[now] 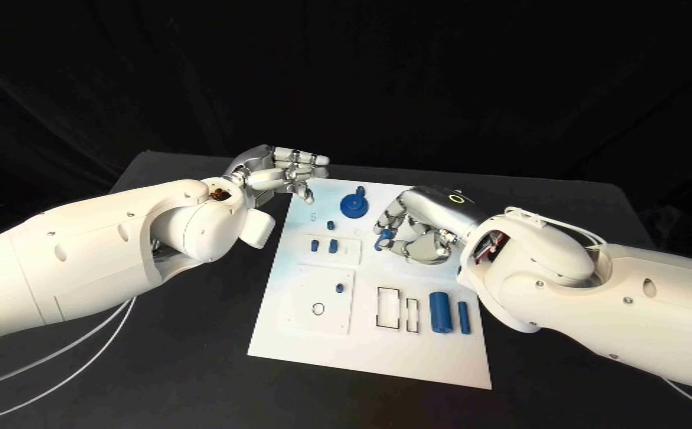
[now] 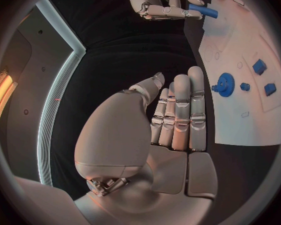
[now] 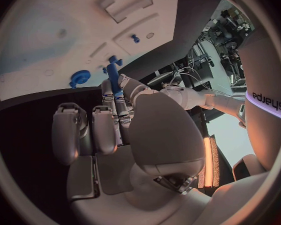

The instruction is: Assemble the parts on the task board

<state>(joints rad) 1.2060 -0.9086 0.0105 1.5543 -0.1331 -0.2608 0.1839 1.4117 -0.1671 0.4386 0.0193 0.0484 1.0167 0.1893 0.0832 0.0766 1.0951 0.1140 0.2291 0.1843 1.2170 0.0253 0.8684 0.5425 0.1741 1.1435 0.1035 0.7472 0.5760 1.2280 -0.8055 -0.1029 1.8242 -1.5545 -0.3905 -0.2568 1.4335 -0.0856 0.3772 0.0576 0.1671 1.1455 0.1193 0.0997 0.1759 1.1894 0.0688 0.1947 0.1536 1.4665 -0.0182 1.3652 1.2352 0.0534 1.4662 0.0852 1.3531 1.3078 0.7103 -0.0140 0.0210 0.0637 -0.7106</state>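
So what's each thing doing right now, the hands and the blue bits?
Left hand: holds nothing, fingers straight and close together, at the board's far left corner.
Right hand: holds a blue peg between its fingers.
Blue peg: pinched, off the board.
Blue gear: seated on the task board.
Two blue cylinders: lying flat on the board, near its right edge.

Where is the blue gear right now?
In the head view, the blue gear sits on the task board at its far end, between the left hand and right hand.
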